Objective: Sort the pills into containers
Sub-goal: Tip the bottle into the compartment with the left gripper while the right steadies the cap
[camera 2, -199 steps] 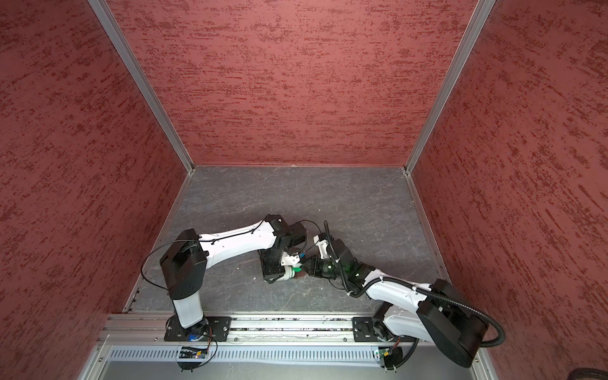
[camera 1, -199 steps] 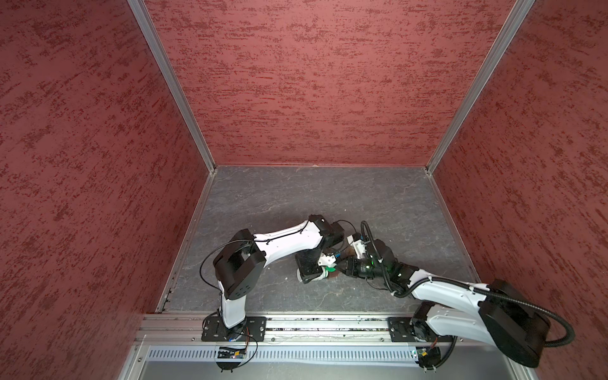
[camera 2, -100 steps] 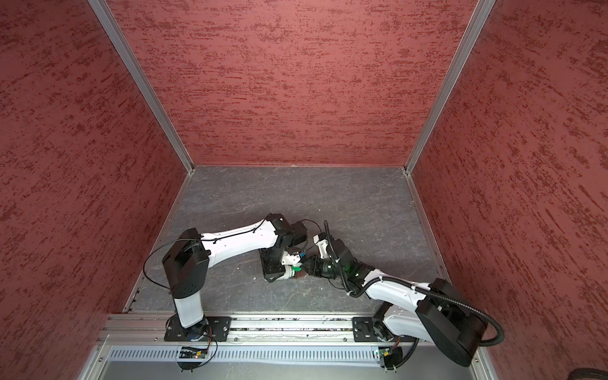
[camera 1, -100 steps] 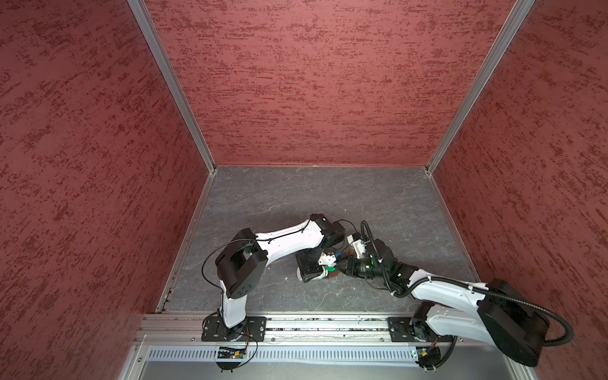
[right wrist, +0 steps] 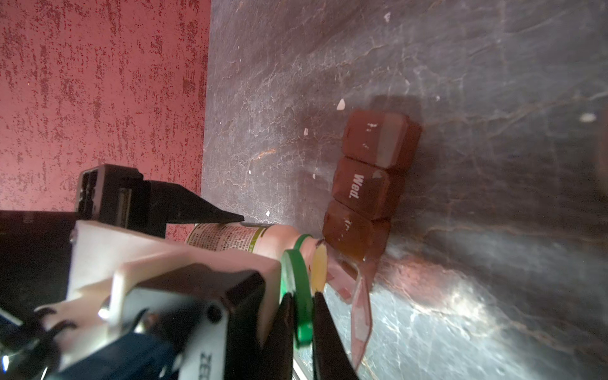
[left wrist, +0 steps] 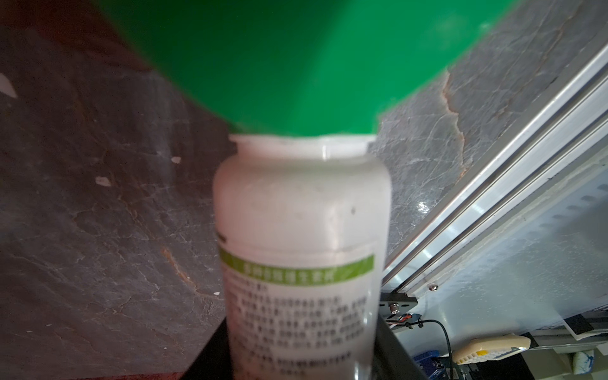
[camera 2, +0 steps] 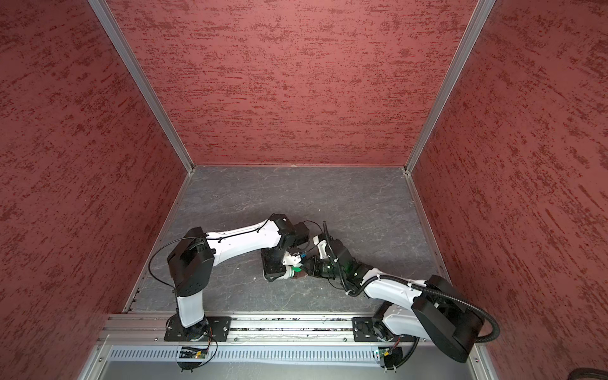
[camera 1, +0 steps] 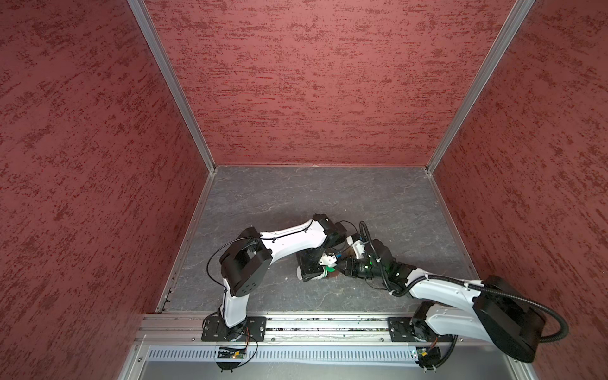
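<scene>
My left pincer (left wrist: 301, 358): clamped round white bottle (left wrist: 301, 210), tipped flat. My right pincer (right wrist: 302, 294): pinching green cap (right wrist: 301, 316) by its edge. Containers (right wrist: 365, 190): strip on table (right wrist: 493, 98) just beyond bottle mouth, nearest lid (right wrist: 360, 316) open. Change this past second: none. Pills: unseen; pouring, I judge, pending.

One white bottle (left wrist: 302, 214); one green cap (left wrist: 296, 59); three shut brown cells (right wrist: 365, 190)

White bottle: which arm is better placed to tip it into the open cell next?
Left. The left tool grips the white bottle by its body, neck beside the open cell of the containers. The right tool is shut on the green cap, so likely busy.
</scene>
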Tool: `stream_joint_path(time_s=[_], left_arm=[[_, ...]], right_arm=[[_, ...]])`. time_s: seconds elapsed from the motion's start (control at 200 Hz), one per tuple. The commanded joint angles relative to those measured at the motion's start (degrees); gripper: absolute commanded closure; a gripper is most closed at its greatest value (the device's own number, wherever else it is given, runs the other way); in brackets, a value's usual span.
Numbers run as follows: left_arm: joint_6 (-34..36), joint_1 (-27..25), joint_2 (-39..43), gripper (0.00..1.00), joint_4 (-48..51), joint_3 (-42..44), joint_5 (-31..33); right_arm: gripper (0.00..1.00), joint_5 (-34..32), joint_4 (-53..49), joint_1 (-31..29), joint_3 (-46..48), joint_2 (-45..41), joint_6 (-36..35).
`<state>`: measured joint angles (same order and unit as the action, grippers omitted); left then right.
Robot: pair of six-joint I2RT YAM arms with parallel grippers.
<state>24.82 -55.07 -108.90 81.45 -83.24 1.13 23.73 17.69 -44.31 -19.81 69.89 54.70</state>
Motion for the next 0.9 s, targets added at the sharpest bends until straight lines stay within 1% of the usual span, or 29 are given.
stream_joint_path(time_s=[0.0, 0.531, 0.897], left_arm=[[0.4, -0.5, -0.8, 1.0, -1.4, -2.4, 0.4], [-0.2, -2.6, -2.0, 1.0, -0.6, -4.7, 1.0], [-0.8, -2.2, -1.9, 1.0, -1.3, -6.4, 0.6]], right_arm=[[0.87, 0.2, -0.3, -0.6, -1.1, 0.9, -1.2], [0.87, 0.0, -1.4, -0.6, -1.5, 1.7, -1.7], [0.87, 0.0, -1.0, -0.6, -1.4, 1.7, -1.7]])
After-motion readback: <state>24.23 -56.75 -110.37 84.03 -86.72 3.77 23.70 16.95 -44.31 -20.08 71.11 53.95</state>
